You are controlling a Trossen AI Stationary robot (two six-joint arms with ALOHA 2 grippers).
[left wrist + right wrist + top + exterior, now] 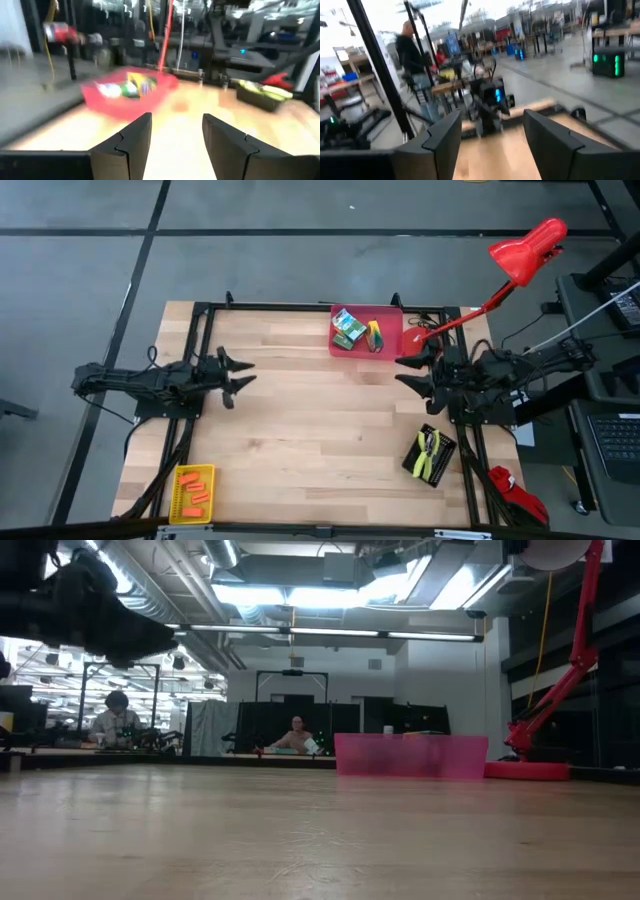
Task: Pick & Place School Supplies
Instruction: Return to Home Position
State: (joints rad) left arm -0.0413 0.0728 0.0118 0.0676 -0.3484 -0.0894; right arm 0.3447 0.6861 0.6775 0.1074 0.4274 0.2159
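Jaws stood apart on both, your left gripper (247,374) hung over the table (320,430), right gripper (401,370) near the red bin (392,318), crayon boxes (347,328) inside.

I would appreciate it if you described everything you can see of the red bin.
The red bin is a shallow, open-topped rectangular tray, plastic by its look, with walls that appear slightly translucent in the low view. It stands flat on the wooden table at its far edge, toward the right arm's side. Green-and-yellow crayon boxes lie inside, leaving part of its floor bare. The right end effector shows close to its near corner, with no contact visible.
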